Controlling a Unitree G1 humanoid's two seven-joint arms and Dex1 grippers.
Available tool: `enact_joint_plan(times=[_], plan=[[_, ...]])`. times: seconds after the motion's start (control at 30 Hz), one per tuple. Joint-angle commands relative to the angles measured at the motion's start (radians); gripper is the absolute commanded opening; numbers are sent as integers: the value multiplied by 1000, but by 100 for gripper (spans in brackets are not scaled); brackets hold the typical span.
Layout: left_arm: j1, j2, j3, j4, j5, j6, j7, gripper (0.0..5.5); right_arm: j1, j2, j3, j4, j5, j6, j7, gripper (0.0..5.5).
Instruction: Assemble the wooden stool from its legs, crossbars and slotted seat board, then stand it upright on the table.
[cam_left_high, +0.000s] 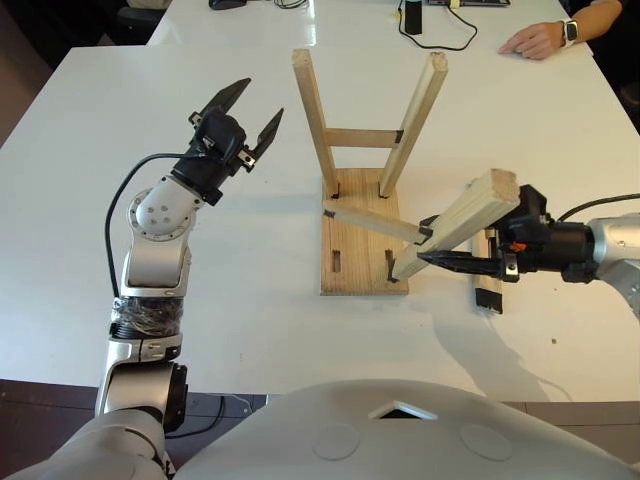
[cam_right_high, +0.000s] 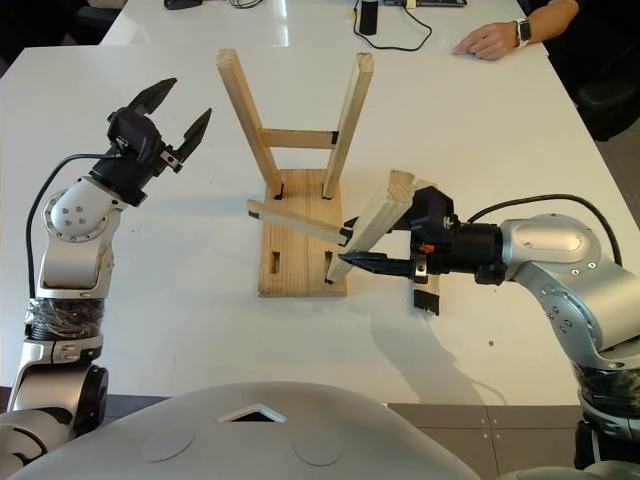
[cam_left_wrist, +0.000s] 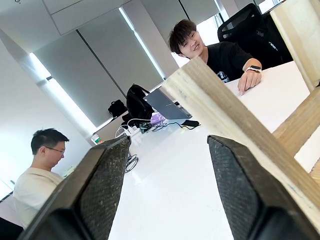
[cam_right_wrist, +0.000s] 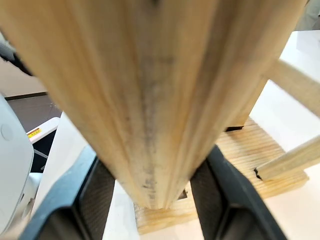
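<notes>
- Seat board (cam_left_high: 352, 262) lies flat mid-table (cam_left_high: 250, 270); two legs (cam_left_high: 315, 115) stand at its far end, joined by a crossbar (cam_left_high: 360, 138).
- Third leg (cam_left_high: 462, 215) is tilted with its foot at the board's near-right slot, pinched by the right gripper (cam_left_high: 428, 257).
- Left gripper (cam_left_high: 243, 118) is raised at left, jaws spread, holding nothing.

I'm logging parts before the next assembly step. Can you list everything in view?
seat board: 1, pale wood, flat at table centre
standing legs: 2, pale wood, upright in the board's far end
standing crossbar: 1, pale wood, joining those legs
held leg: 1, pale wood, tilted, lower end by the board's near right corner
attached crossbar: 1, pale wood, running from the held leg across the board
loose wooden piece: 1, pale with dark end, partly hidden under the right hand
dark device with cable: 1, black, far table edge
table: 1, white
left hand: black, open, raised left of the standing legs
right hand: black, shut on the held leg
</notes>
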Motion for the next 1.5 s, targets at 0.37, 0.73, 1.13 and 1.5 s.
enact_joint_plan(times=[0.37, 0.73, 1.13, 1.5], plan=[[-31, 11, -33, 33, 18, -31, -18, 284, -67, 43, 112, 192, -174, -161, 53, 205], [-36, 6, -53, 50, 27, -46, -21, 284, -187, -7, 227, 348, -192, -145, 220, 202], [-13, 6, -73, 28, 35, -41, -17, 284, -286, 42, 430, 482, -327, -163, 278, 202], [-11, 7, -88, 21, 41, -27, -16, 284, -140, 77, 550, 535, -430, -260, 173, 202]])
